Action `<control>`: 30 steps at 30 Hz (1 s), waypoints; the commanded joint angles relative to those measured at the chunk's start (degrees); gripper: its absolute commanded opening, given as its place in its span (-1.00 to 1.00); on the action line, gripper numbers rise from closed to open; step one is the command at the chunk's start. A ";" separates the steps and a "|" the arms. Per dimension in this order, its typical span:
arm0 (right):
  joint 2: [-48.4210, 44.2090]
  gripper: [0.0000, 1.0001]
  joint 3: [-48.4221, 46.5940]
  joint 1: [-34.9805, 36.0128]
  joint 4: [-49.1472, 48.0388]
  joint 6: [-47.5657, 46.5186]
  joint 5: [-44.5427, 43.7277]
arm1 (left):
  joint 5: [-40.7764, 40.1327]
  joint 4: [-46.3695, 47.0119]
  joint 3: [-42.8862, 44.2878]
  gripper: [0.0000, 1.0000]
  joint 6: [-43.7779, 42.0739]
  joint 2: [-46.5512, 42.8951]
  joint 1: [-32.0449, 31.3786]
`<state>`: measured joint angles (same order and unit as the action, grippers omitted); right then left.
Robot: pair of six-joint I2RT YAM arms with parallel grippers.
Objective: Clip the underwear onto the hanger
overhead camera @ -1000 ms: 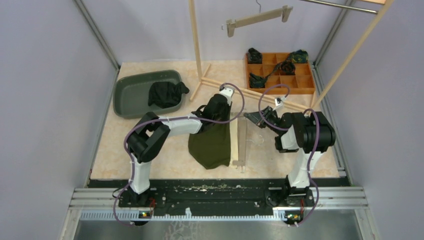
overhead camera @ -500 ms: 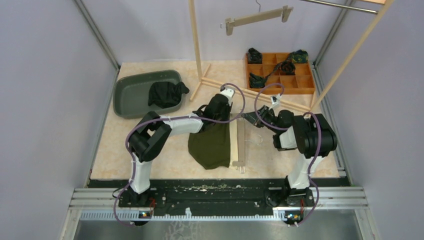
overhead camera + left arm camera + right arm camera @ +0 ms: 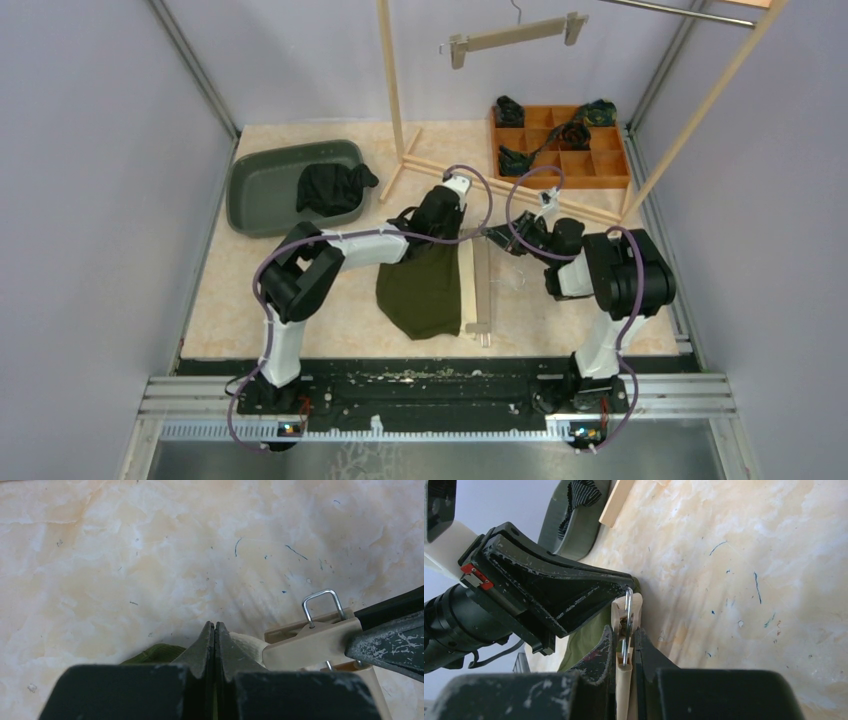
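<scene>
The hanger (image 3: 467, 295) lies flat on the table (image 3: 243, 333), with its near end close to the table's near edge. The olive underwear (image 3: 420, 290) is spread just left of the hanger, and its right side touches the wooden bar.

At the far end of the hanger, the right gripper (image 3: 625, 640) is closed tight on the wooden clip (image 3: 312, 642), pinching it from both sides. The left gripper (image 3: 214, 635) meets this clip from the left. Its fingers are pressed fully together on a corner of the underwear. A small red tab (image 3: 476, 577) sits on the left gripper; any writing on it is too small to read.

Bare table shows left of the underwear and right of the hanger. Farther left of the hanger stands a grey tray (image 3: 260, 185) with a dark garment (image 3: 333, 187) in it. Beyond the hanger are a wooden rack (image 3: 392, 90) and an orange box (image 3: 560, 183).
</scene>
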<state>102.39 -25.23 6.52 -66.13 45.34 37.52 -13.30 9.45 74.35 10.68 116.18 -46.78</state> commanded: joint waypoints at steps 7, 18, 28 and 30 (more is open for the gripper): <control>-3.21 -1.00 -0.10 0.48 -0.91 -4.43 0.34 | -0.94 -4.93 6.07 -1.00 1.28 3.62 0.07; -3.60 -1.00 -0.30 0.50 0.35 -5.08 0.00 | -0.99 -6.13 6.30 -1.00 1.97 3.76 0.07; -3.74 -1.00 -0.48 0.57 1.31 -5.68 -0.25 | -0.68 -7.73 7.74 -1.00 1.88 3.47 0.03; -3.68 -1.00 -0.45 0.53 1.37 -5.72 -0.25 | -0.67 -7.64 7.59 -1.00 1.95 3.26 0.03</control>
<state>100.86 -25.19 6.59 -63.35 43.44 36.49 -13.34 1.89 80.34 12.21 119.70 -46.78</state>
